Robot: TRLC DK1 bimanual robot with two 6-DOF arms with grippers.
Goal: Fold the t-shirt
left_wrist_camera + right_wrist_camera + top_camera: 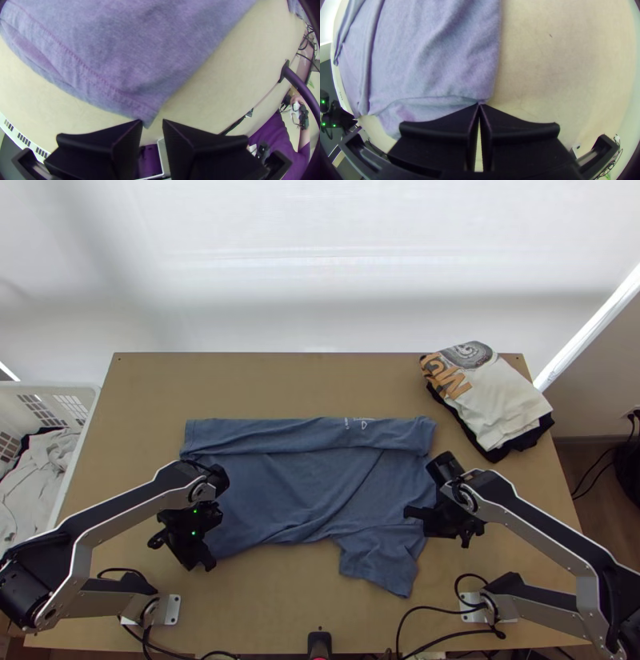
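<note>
The blue t-shirt lies mostly spread across the table, its far edge folded over in a long band and a sleeve jutting toward the near edge at right. My left gripper is at its near left corner. In the left wrist view, a corner of the t-shirt reaches between the parted tips of the left gripper. At the t-shirt's right side is my right gripper. In the right wrist view, the right gripper is closed on the edge of the t-shirt.
A pile of folded clothes sits at the table's far right corner. Left of the table stands a white basket with light cloth inside. Bare wood stretches beyond the shirt, and black cables run along the near edge.
</note>
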